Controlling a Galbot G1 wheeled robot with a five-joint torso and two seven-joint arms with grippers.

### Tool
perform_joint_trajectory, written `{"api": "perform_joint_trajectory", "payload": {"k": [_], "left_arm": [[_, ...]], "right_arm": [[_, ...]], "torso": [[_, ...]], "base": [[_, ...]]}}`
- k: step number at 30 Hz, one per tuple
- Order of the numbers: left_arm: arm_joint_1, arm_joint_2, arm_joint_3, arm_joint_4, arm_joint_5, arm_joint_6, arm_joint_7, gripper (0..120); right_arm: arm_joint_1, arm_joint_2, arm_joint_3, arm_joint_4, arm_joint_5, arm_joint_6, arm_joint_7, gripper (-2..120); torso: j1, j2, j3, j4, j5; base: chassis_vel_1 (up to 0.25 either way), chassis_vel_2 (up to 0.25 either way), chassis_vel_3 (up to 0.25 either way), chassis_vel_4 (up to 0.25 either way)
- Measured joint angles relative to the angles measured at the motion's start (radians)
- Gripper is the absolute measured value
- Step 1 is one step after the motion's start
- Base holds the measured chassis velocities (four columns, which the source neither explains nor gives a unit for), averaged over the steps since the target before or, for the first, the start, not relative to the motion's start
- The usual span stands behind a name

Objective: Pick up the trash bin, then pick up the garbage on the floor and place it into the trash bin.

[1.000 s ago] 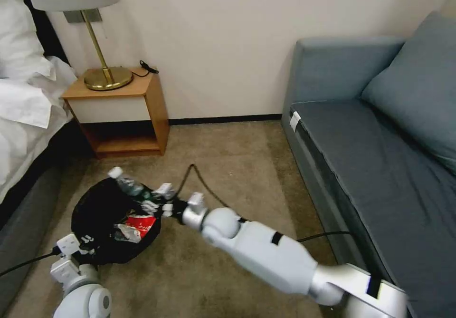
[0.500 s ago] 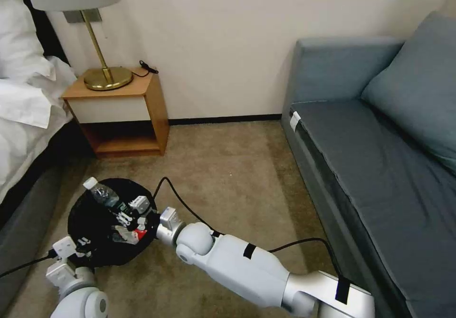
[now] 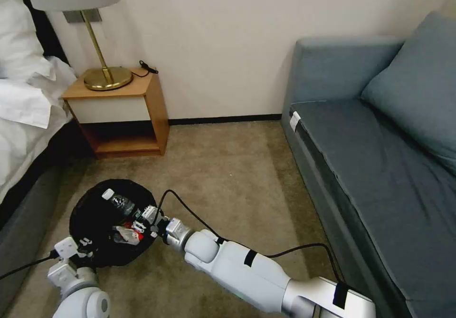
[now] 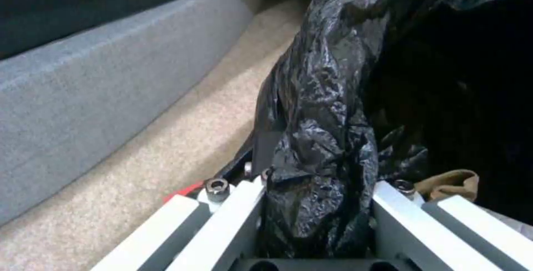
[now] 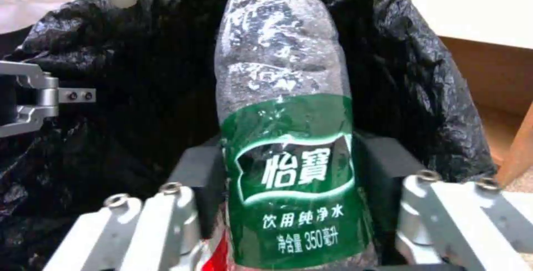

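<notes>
**Black liner hiding bin walls; bottle being released over the opening**

Black plastic bag draped over the trash bin (image 3: 97,256), white sides fully covered. Standing on tan carpet (image 3: 237,175) between the bed base (image 3: 23,223) and the right arm. Left claw (image 3: 81,247) pinching the near rim, bag bunched between its fingers (image 4: 222,217) in the left wrist view. Right claw (image 3: 142,218) over the bin's mouth, opening around the clear green-labelled bottle (image 5: 289,146); cap (image 3: 108,194) pointing toward the far rim, base cut off at the right wrist view's edge. Inside: a red-and-white packet (image 3: 127,235) partly masked by claw parts, a tan paper scrap (image 4: 452,181) peeking past the liner; gold wrapper not made out. Black cable (image 3: 190,211) looping over the carpet beside the bin. Open carpet beyond, bounded by nightstand (image 3: 121,113), wall and blue sofa (image 3: 370,156).
</notes>
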Motion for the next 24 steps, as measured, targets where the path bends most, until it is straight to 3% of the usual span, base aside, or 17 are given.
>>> {"api": "perform_joint_trajectory", "payload": {"k": [8, 12, 18, 24], "left_arm": [[-0.003, 0.001, 0.0, 0.009, 0.0, -0.001, 0.0, 1], [-0.004, 0.002, 0.0, 0.012, -0.001, -0.002, 0.0, 1], [-0.004, 0.006, -0.003, 0.013, -0.01, -0.003, 0.0, 1], [-0.004, 0.014, -0.007, 0.011, -0.039, -0.003, -0.006, 1]], "right_arm": [[-0.01, 0.001, 0.003, 0.017, -0.013, 0.005, -0.002, 89], [-0.019, 0.006, 0.01, 0.043, -0.016, 0.006, -0.001, 99], [-0.026, -0.002, 0.045, 0.118, -0.007, 0.003, 0.014, 100], [-0.037, -0.052, 0.168, 0.213, 0.028, -0.006, 0.027, 100]], "torso": [[0.0, 0.0, 0.0, 0.0, 0.0], [0.0, 0.0, 0.0, 0.0002, 0.0], [0.0, 0.0, 0.0, 0.0002, 0.0001], [0.0, 0.0, 0.0, 0.0001, 0.0002]], "base": [[0.0, 0.0, 0.0, 0.0], [0.0, 0.0, 0.0, 0.0], [0.0, 0.0, 0.0, 0.0], [0.0, 0.0, 0.0, 0.0]]}}
